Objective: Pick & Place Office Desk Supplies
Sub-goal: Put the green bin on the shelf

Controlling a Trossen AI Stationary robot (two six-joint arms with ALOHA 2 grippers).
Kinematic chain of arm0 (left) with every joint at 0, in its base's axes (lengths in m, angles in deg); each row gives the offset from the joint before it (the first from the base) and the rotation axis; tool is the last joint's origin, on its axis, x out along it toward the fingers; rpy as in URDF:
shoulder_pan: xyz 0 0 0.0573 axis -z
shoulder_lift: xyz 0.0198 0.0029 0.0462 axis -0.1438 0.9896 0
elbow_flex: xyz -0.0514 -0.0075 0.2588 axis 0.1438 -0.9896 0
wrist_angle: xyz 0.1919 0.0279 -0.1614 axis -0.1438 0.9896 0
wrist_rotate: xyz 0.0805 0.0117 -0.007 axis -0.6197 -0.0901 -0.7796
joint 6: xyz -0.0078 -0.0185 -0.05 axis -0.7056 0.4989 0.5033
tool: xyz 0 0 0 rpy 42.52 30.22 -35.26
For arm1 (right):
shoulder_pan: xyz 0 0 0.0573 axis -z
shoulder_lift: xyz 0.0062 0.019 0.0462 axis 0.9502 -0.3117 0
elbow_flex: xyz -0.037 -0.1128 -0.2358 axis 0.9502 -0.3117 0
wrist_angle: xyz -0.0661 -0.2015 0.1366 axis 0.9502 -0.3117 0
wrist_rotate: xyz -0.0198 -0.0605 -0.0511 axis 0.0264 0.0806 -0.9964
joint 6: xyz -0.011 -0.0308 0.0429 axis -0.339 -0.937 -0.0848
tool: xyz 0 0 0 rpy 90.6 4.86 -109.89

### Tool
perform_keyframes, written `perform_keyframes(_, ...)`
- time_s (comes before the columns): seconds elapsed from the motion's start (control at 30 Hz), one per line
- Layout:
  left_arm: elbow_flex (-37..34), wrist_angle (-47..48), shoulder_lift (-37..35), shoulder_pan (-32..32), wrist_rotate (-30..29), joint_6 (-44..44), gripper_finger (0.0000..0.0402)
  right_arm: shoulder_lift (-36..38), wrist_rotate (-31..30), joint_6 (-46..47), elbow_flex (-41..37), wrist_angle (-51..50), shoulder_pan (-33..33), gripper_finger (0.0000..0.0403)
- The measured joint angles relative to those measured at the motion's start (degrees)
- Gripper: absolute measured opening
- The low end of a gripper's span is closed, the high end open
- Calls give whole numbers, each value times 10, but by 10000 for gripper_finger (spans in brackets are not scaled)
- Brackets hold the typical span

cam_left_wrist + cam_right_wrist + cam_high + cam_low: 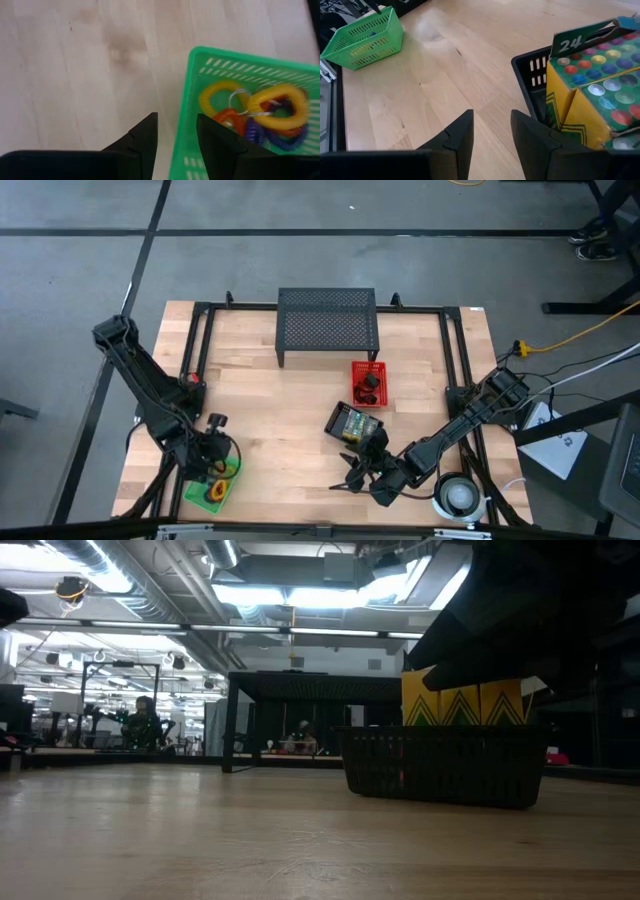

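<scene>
The tabletop carried a black mesh stand at the far side. Nearer the middle stood a red basket with dark clips inside. A black basket held the crayon packets. A green basket at the near left corner held yellow, orange and purple loops. The left claw hung over the green basket's rim, its fingers apart with one on each side of the wall, gripping nothing. The right claw stood just beside the black basket, also open and empty.
</scene>
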Motion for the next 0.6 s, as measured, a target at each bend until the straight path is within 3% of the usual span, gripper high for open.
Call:
perform_keyframes(0.4,55,-51,2,96,52,140,132,0,0,-9,0,-1,0,132)
perform_keyframes(0.6,80,-61,80,149,33,209,132,0,0,-16,0,-1,4,132)
